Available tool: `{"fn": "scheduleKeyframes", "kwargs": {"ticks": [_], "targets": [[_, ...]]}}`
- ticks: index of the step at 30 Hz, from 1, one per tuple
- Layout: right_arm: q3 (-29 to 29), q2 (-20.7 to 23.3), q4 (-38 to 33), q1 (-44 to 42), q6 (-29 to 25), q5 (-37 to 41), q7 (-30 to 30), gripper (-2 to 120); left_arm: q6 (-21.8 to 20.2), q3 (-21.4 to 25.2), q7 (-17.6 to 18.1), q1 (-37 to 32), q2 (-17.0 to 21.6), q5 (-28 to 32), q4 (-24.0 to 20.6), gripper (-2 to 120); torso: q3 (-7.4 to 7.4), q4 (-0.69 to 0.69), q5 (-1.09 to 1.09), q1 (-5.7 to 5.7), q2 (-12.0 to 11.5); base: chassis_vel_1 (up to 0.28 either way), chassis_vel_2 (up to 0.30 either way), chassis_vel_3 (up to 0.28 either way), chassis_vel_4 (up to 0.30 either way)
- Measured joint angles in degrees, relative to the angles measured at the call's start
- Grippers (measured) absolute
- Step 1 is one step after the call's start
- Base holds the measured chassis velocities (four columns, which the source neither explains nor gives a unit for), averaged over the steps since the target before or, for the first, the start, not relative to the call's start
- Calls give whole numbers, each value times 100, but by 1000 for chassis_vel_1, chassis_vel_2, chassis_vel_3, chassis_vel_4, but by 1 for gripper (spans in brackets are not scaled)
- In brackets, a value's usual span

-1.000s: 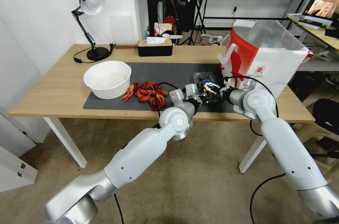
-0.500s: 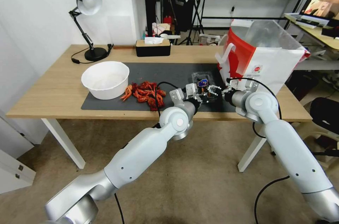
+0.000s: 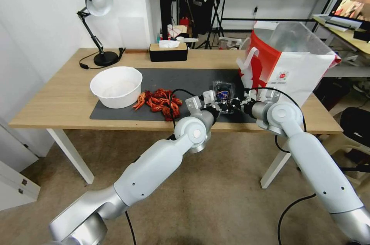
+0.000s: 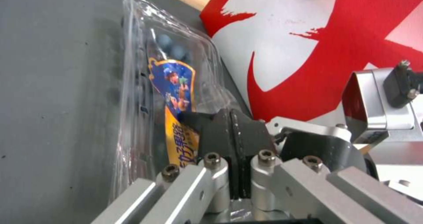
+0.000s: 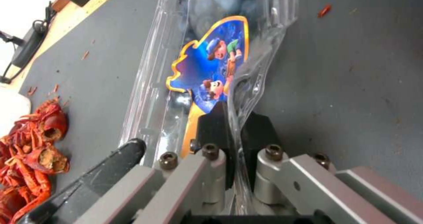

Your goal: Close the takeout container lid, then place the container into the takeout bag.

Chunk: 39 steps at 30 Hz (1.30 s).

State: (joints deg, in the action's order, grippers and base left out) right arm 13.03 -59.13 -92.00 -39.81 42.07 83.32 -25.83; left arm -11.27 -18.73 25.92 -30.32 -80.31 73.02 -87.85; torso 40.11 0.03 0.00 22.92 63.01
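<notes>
Since a sec ago the takeout container has been tipped up off the dark mat, beside the takeout bag. Both end effectors, left and right, are clamped on its clear rim. Lid judged shut; bagging is left.

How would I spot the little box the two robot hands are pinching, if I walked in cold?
Find the big white-and-red paper takeout bag at the right end of the wooden table. On the dark grey mat beside it, the left gripper and right gripper pinch a small clear plastic takeout container. Blue berries and a blue-and-orange cartoon label set it apart.
</notes>
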Motion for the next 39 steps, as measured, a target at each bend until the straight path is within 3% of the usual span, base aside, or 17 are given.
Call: {"fn": "scheduleKeyframes", "kwargs": {"ticks": [17,24,27,30,31,34,39], "targets": [[125,80,-62,-11,5,95,-91,0,42,168,5,64,71,-9,-167,0,1,-6,-1,0,1,0,0,0,0],[161,117,-101,-9,5,147,-97,0,23,366,0,30,464,-123,-580,0,1,-5,-1,0,0,0,0,0,0],[167,117,-113,-13,4,156,-98,0,36,407,-80,-48,631,-377,-706,0,0,-4,-1,0,0,0,0,0,0],[180,103,-151,-15,1,185,-97,0,130,523,-282,-284,958,-1196,-1025,0,0,-5,-1,0,1,0,0,0,0],[180,103,-151,-15,1,185,-97,0,130,523,-282,-284,958,-1196,-1025,0,0,-5,-1,0,1,0,0,0,0],[189,79,-186,-6,1,217,-57,0,249,709,-447,-615,1273,-1897,-1378,15,0,-4,-2,-1,1,0,0,0,0],[192,54,-230,13,-3,238,-13,0,325,858,-515,-944,1515,-2357,-1650,27,0,-3,0,-1,0,0,0,0,0]]}}
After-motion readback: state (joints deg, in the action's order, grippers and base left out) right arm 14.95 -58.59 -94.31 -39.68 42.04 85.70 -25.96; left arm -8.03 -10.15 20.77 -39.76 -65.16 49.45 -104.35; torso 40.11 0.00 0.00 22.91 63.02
